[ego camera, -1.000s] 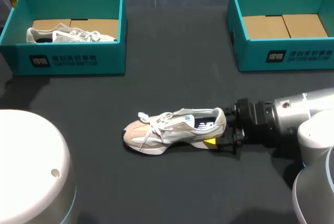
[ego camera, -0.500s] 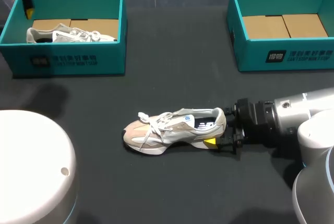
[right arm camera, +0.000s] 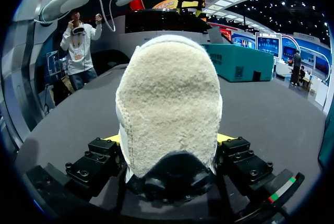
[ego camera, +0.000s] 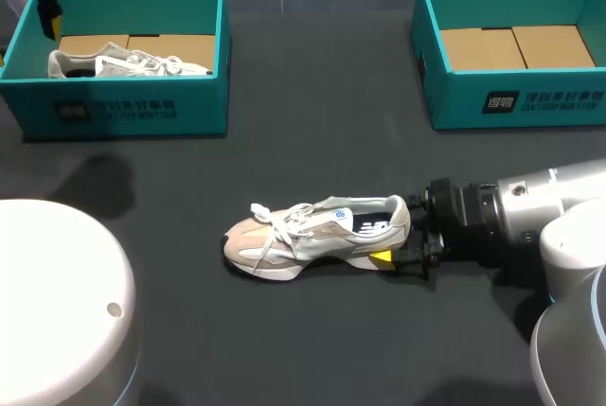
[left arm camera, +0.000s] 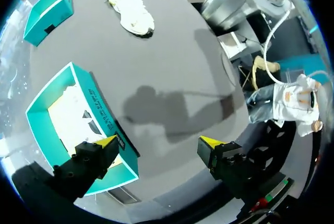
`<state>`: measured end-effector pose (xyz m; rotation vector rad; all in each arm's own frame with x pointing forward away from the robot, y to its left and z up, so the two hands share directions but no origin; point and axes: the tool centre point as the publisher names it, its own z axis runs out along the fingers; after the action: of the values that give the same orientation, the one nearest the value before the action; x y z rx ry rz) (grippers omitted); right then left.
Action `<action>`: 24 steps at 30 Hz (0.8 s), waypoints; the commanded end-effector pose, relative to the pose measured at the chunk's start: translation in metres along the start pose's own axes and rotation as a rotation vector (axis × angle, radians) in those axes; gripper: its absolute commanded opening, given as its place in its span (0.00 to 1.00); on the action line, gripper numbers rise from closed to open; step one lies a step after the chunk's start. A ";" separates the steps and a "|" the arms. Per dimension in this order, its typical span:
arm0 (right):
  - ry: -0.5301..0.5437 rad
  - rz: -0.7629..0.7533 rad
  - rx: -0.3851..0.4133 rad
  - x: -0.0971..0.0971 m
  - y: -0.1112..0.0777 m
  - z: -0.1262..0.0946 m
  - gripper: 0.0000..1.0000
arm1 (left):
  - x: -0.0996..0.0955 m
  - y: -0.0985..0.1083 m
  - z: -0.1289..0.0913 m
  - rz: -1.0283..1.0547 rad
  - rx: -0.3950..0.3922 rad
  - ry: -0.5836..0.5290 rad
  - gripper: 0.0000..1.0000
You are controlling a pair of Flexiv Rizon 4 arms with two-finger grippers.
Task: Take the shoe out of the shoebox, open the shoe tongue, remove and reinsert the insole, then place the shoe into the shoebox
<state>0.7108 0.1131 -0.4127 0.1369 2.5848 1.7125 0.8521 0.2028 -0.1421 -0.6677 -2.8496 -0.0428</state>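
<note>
A beige and white shoe [ego camera: 317, 234] lies on its sole mid-table, toe to the left. My right gripper [ego camera: 405, 247] is at its heel. In the right wrist view the fuzzy heel [right arm camera: 168, 104] fills the gap, and both fingers press its sides. One yellow fingertip [ego camera: 381, 256] shows against the near side of the sole. My left gripper [ego camera: 49, 10] hangs open and empty above the far left corner of the left shoebox [ego camera: 133, 113]. In the left wrist view my left gripper [left arm camera: 158, 143] is high over that left shoebox [left arm camera: 102, 119]; the shoe [left arm camera: 133, 13] lies far ahead.
A second pale shoe [ego camera: 128, 63] lies inside the left shoebox. At the back right stands another teal shoebox [ego camera: 516, 103] with only cardboard on its floor. My left arm's white base [ego camera: 57, 302] fills the near left corner.
My left gripper has come into view at the back left, shifting right over the left shoebox's corner. The right arm and the shoe have not moved.
</note>
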 end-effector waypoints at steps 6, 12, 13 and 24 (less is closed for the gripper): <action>-0.002 0.001 0.004 0.000 0.000 0.001 0.00 | 0.000 -0.092 0.017 -0.904 -0.077 0.151 1.00; -0.002 0.001 0.004 0.000 0.000 0.001 0.00 | 0.000 -0.092 0.017 -0.904 -0.077 0.151 1.00; -0.002 0.001 0.004 0.000 0.000 0.001 0.00 | 0.000 -0.092 0.017 -0.904 -0.077 0.151 1.00; -0.002 0.001 0.004 0.000 0.000 0.001 0.00 | 0.000 -0.103 0.019 -1.040 -0.018 0.146 1.00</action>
<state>0.7109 0.1132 -0.4127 0.1368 2.5847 1.7126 0.7996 0.1213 -0.1567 0.5158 -2.7912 -0.2817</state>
